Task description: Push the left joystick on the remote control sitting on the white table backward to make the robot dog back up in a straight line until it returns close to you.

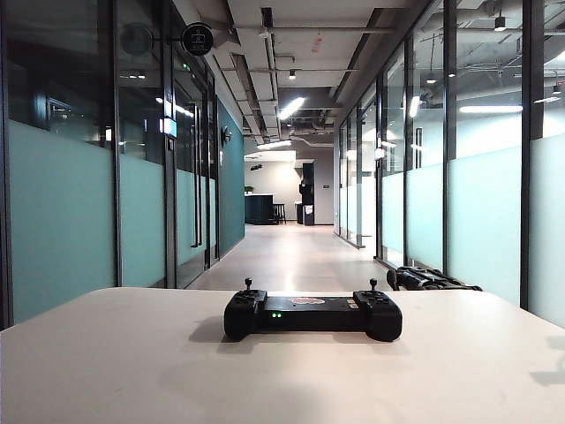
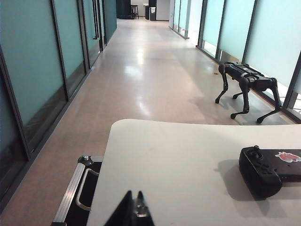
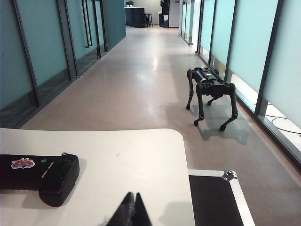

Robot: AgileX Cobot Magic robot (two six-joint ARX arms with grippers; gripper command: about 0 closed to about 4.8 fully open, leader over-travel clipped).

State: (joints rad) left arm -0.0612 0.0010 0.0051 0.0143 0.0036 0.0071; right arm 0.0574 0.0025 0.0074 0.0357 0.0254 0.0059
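Black and gamepad-shaped, the one remote control (image 1: 312, 314) lies on the white surface (image 1: 132, 362), its two sticks upright: the left joystick (image 1: 248, 284) and its twin (image 1: 372, 285). One robot dog (image 3: 210, 92) stands on the corridor floor beyond the surface's far right corner, mostly hidden in the exterior view. Both end effectors, left (image 2: 133, 210) and right (image 3: 133, 212), hover closed and empty above the near edge, cut off by the frame.
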